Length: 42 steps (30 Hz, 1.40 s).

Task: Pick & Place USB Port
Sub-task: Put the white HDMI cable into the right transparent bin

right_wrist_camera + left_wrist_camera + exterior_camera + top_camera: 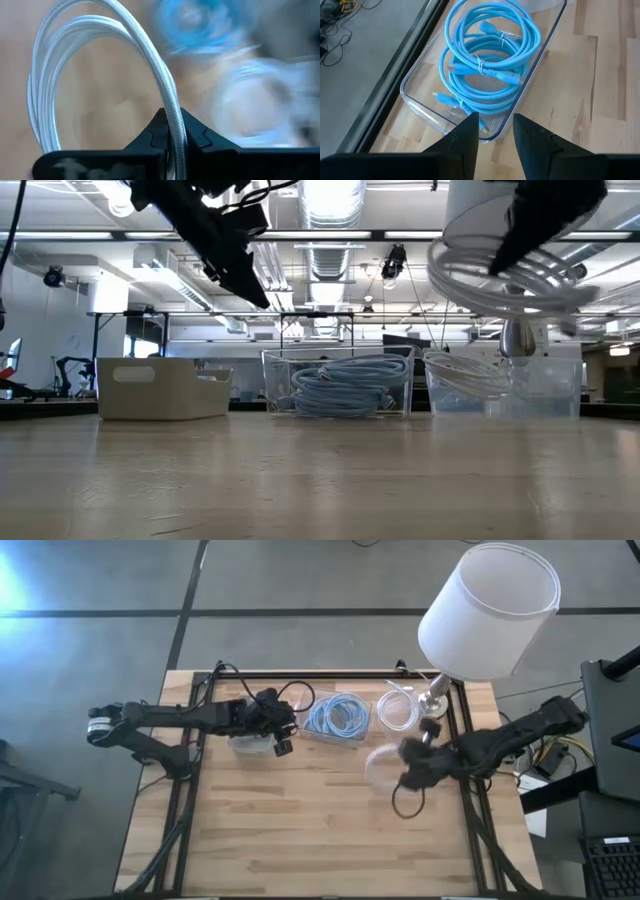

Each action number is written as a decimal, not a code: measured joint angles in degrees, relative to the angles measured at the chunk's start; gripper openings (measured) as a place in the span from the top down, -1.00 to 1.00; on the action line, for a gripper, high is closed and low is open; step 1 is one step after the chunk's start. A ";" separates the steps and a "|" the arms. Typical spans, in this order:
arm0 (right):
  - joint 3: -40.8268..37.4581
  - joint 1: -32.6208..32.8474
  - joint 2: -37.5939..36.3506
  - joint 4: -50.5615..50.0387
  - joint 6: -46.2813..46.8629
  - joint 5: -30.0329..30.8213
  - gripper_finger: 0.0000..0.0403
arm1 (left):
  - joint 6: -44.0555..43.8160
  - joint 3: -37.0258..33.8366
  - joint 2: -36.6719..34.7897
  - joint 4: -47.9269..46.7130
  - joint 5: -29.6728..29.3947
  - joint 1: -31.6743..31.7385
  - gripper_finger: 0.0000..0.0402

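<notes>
The right gripper [172, 131] is pinched on a coiled white cable [100, 60] — the braided strand runs straight between its two dark fingers in the right wrist view, and the loops stand out past them. In the high view this gripper [412, 772] is over the right part of the wooden table [300, 830], with the pale coil [382, 766] hanging blurred to its left, just near of the far row of bins. The low view shows the coil [505, 280] held well above the tabletop.

Along the far edge stand three containers: an opaque beige bin [160, 388] at the left, a clear bin [338, 383] of coiled blue cables [337, 715] in the middle, and a clear bin [398, 710] at the right holding more white cable [465, 372]. A lamp with a white shade [490, 610] stands at the far right corner.

The left gripper [492, 132] has its fingers spread with nothing between them (the gap is plain in the left wrist view) and hovers just beside the near end of the blue-cable bin [427, 107]. From above it [283, 745] sits between the beige bin and the blue-cable bin.
</notes>
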 joint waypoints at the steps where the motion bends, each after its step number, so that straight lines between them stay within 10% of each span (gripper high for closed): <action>1: 0.49 -0.71 -1.08 -1.10 -0.01 3.44 0.93 | 0.00 0.00 0.00 -0.01 0.00 0.00 0.38; 11: 3.23 -10.70 -7.65 -7.84 5.13 23.61 0.93 | -0.07 -0.02 0.00 -0.03 0.01 0.00 0.38; 26: -11.74 -26.62 -1.55 -8.42 21.94 20.72 0.94 | -0.11 -0.02 0.00 -0.07 0.01 0.01 0.38; 42: -11.16 -27.80 8.32 -5.84 12.87 14.01 0.50 | -0.11 -0.02 0.00 -0.07 0.01 0.02 0.38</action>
